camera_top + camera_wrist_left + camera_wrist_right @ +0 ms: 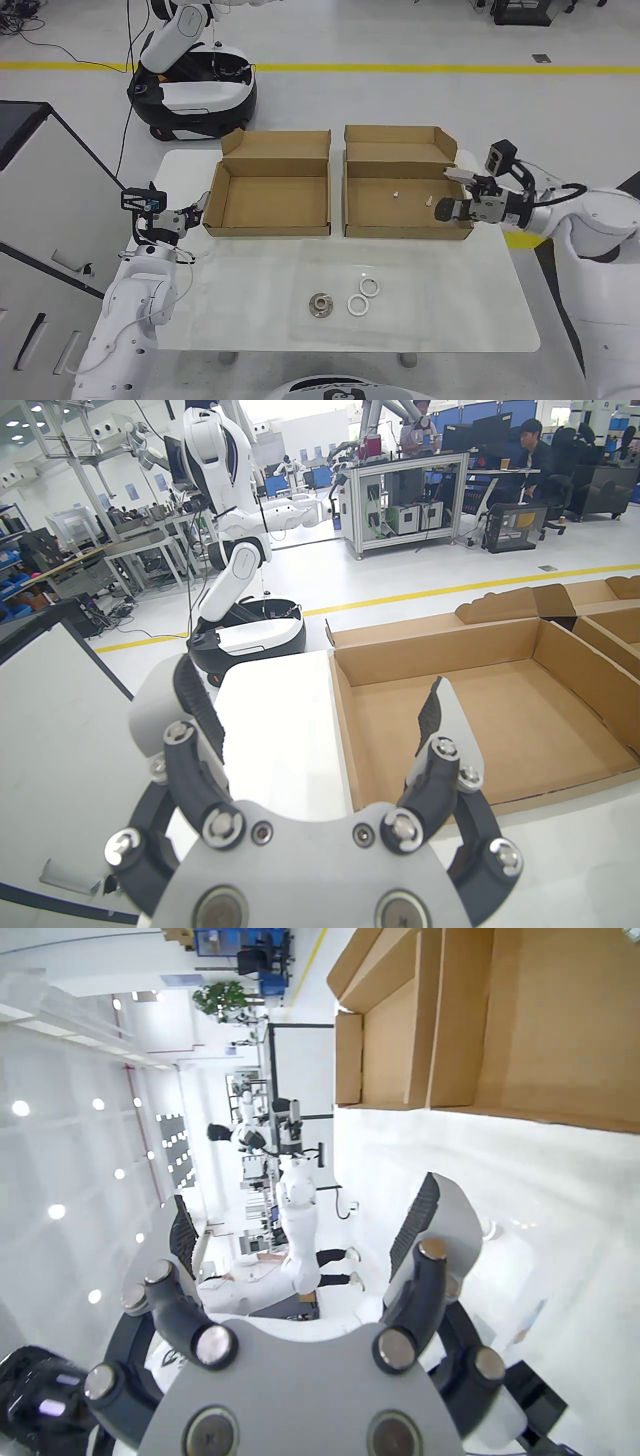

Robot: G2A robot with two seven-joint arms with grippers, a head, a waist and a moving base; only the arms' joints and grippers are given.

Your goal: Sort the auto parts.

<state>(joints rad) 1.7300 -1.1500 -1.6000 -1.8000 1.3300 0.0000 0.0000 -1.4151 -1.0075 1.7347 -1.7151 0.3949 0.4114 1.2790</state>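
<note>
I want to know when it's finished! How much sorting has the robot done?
Just begun. Two small white parts lie in the right box. Both the left gripper and right gripper have open fingers holding nothing. Two white rings and a metal part wait on the table.

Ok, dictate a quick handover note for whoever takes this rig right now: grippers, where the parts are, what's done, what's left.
Left gripper: open, empty, by the outer side of the left brown cardboard box.
Right gripper: open, empty, at the outer edge of the right brown cardboard box.
Parts: round grey metal part and two white rings lie on the white table in front of the boxes.
Done: two small white pieces, too small to identify, lie in the right box.
Left: sort the three parts on the table.
</note>
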